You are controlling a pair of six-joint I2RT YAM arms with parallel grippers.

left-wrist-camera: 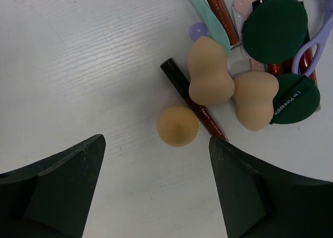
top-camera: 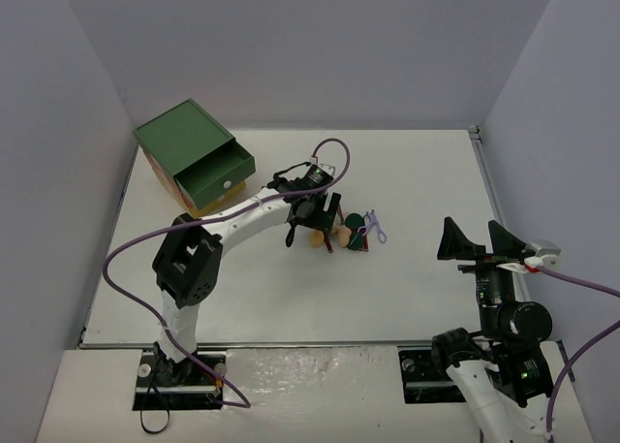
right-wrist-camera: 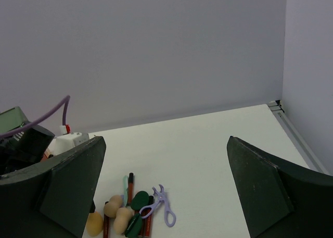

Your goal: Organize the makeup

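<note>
The makeup lies in a small pile [top-camera: 351, 232] at mid-table. In the left wrist view a round tan sponge [left-wrist-camera: 178, 125] sits just beyond my open, empty left gripper [left-wrist-camera: 156, 142], apart from both fingers. Past it lie a dark-red stick [left-wrist-camera: 192, 98], two gourd-shaped tan sponges [left-wrist-camera: 209, 71], dark green round puffs [left-wrist-camera: 274, 29], a teal tool [left-wrist-camera: 205, 9] and a purple tool [left-wrist-camera: 312, 45]. From above, the left gripper [top-camera: 312, 220] hovers over the pile's left edge. My right gripper [top-camera: 484, 241] is open and empty, far right of the pile; its view shows the purple tool [right-wrist-camera: 165, 209].
A green-topped drawer box [top-camera: 194, 157] stands at the back left with one drawer pulled out. Grey walls enclose the white table [top-camera: 417, 181] on three sides. A purple cable [top-camera: 329, 147] loops over the left arm.
</note>
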